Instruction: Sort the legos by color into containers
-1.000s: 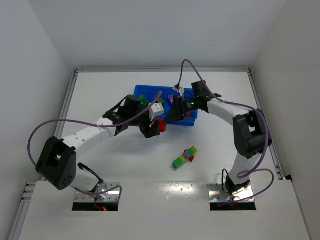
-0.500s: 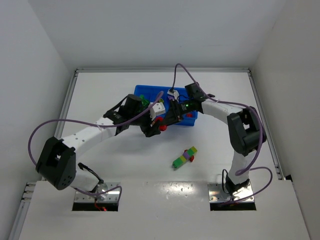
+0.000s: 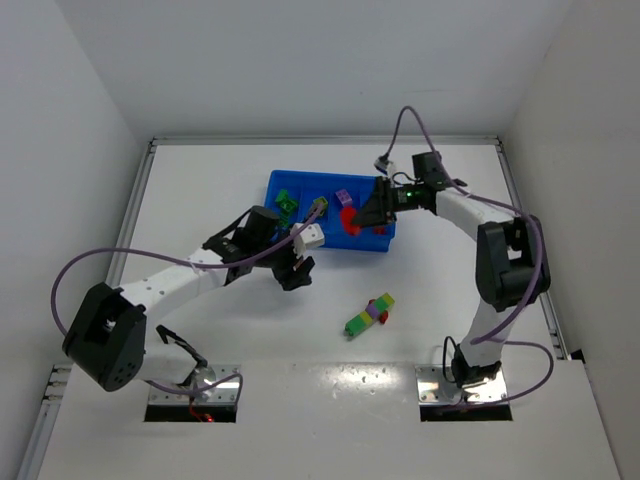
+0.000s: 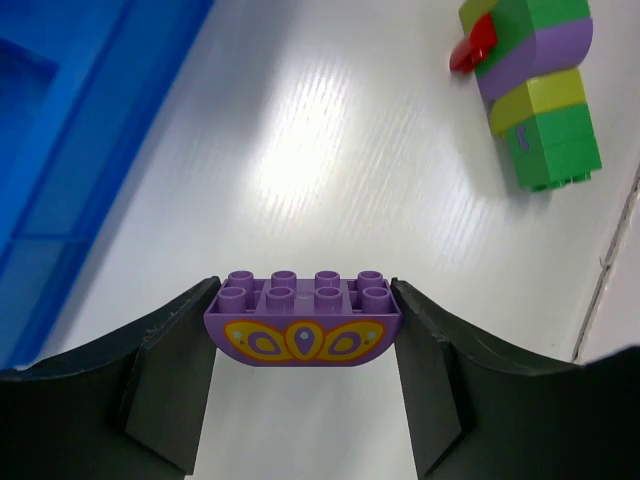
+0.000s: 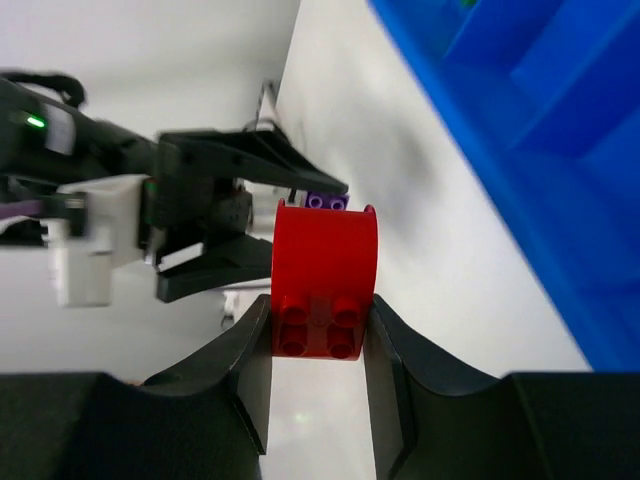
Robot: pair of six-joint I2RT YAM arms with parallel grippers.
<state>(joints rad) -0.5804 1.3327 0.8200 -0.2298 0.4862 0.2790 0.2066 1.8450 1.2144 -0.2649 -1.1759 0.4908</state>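
Over the tray's (image 3: 276,186) right end, right gripper (image 5: 320,330) grips a red brick (image 5: 325,250); in front of the tray, left gripper (image 4: 303,300) pinches a purple brick (image 4: 300,335) (multicolour stack (image 3: 370,314) not sorted yet).

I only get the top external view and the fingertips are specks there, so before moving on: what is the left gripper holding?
Observer: The left gripper clamps a purple brick by its ends; its side bears a yellow butterfly-like print.
Operator: And the other one?
Observer: The right gripper pinches a red brick with a curved face, studs toward its camera.
Operator: Any red in the loose stack?
Observer: Yes, a small red piece juts out beside its purple layer.
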